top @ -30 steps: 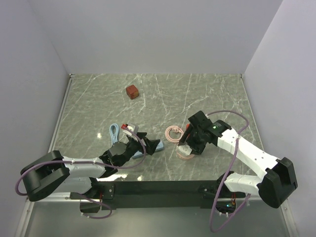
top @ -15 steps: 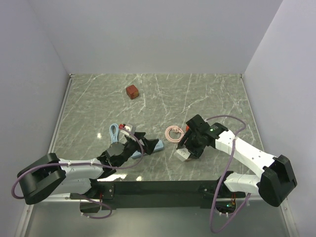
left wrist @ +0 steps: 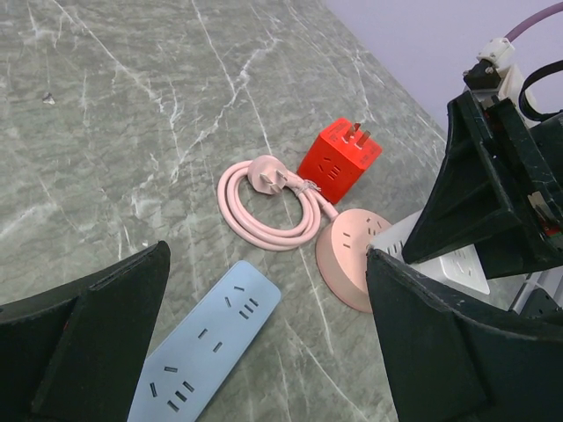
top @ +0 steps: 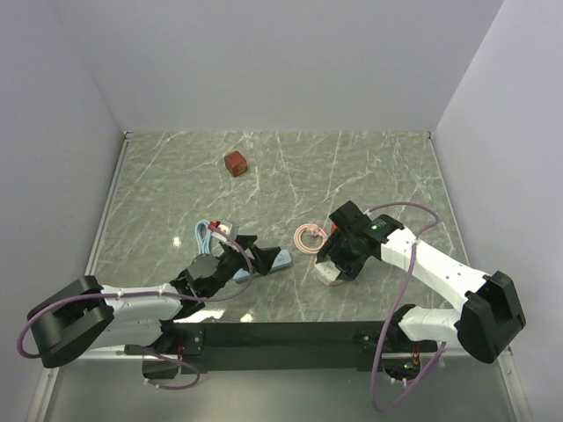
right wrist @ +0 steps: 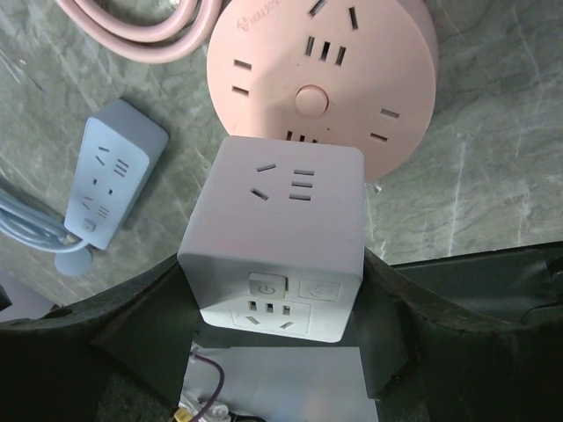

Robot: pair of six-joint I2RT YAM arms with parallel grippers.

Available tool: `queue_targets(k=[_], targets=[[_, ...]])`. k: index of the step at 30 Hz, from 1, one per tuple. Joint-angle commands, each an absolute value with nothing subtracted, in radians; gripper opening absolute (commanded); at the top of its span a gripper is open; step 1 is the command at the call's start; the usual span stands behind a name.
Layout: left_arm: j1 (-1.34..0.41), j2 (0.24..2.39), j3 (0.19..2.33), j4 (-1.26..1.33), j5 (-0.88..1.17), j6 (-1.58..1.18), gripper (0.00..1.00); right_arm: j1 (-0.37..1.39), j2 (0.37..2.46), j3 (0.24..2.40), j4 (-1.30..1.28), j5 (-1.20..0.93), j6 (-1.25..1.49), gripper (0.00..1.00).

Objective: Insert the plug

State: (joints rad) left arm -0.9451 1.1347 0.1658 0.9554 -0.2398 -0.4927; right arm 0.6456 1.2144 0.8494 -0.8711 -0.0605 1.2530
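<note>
Tabletop [top: 176, 185] of grey-green marble, pale walls [top: 281, 70] all round. Left gripper [left wrist: 273, 343] gapes wide over the blue power strip [left wrist: 207, 352]. Right gripper [right wrist: 274, 299] clamps the white cube [right wrist: 281, 202]. Left wrist view catches the plug [left wrist: 339, 161], upper centre, touching the pink cord [left wrist: 264, 211]; overhead, the right arm mostly hides it.

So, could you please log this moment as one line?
left gripper open over blue power strip | right gripper shut on white cube | plug on table, not inserted

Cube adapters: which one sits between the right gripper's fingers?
The white cube. The bright red plug lies free beside the pink cable; the brownish-red cube sits far back.
</note>
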Motion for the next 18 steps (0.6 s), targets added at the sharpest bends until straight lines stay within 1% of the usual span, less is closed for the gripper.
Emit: queue_targets(k=[1, 6, 15, 18], targets=[[-0.937, 1.103, 0.149, 0.979, -0.224, -0.505, 0.99, 0.652, 1.219, 0.903, -0.914, -0.011, 1.285, 0.00], [-0.934, 1.091, 0.141, 0.982, -0.215, -0.509, 0.99, 0.650, 1.236, 0.910, -0.930, -0.008, 1.310, 0.00], [-0.931, 1.072, 0.132, 0.992, -0.187, -0.520, 0.99, 0.661, 1.204, 0.847, -0.888, -0.031, 1.408, 0.00], [-0.931, 1.071, 0.130, 0.991, -0.183, -0.523, 0.99, 0.681, 1.215, 0.870, -0.905, -0.011, 1.433, 0.00]])
